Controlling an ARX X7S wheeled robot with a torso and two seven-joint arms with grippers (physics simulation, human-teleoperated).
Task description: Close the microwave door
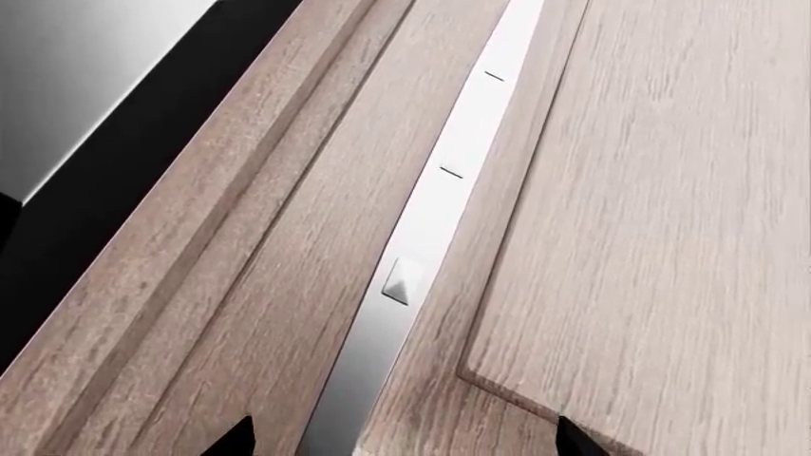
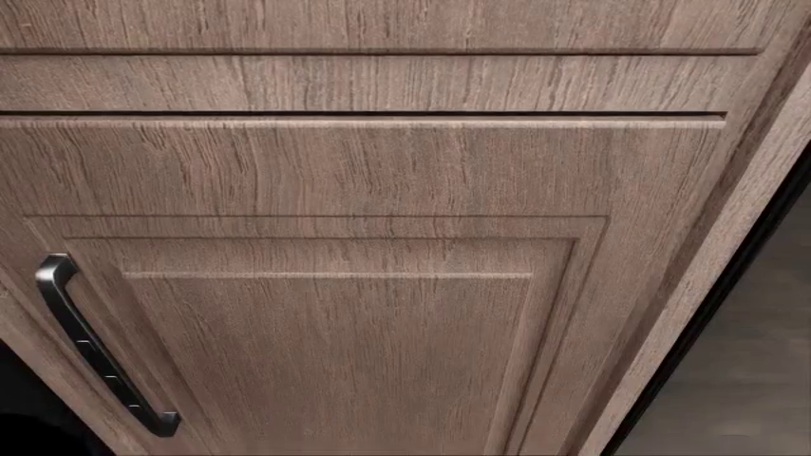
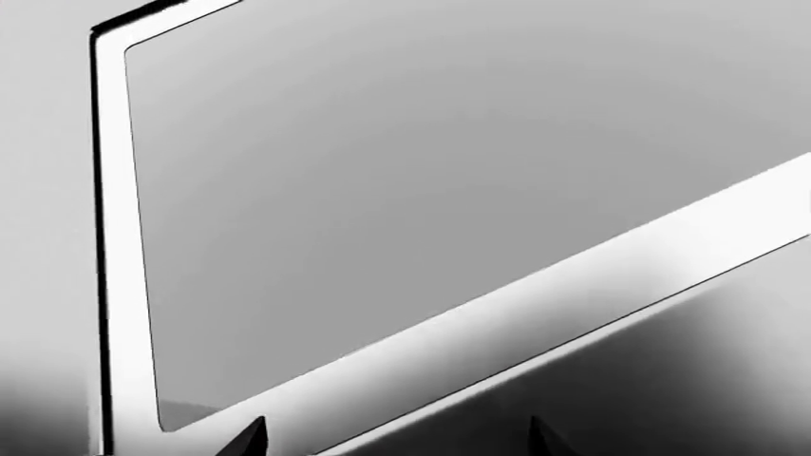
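Note:
A flat grey pane (image 3: 419, 180) edged by a bright metal band (image 3: 112, 237) fills the right wrist view; it looks like the microwave door seen from very close. My right gripper (image 3: 399, 442) is open right in front of it, with only its two dark fingertips (image 3: 254, 437) showing and nothing between them. My left gripper (image 1: 403, 445) is also open and empty, its fingertips (image 1: 573, 439) close to wooden cabinet fronts. Neither gripper nor the microwave appears in the head view.
The head view is filled by a brown wooden cabinet door (image 2: 330, 342) with a dark bar handle (image 2: 95, 351) and drawer fronts (image 2: 367, 85) above. A silver strip (image 1: 424, 237) runs between wood panels in the left wrist view. Dark floor (image 2: 761, 361) lies at right.

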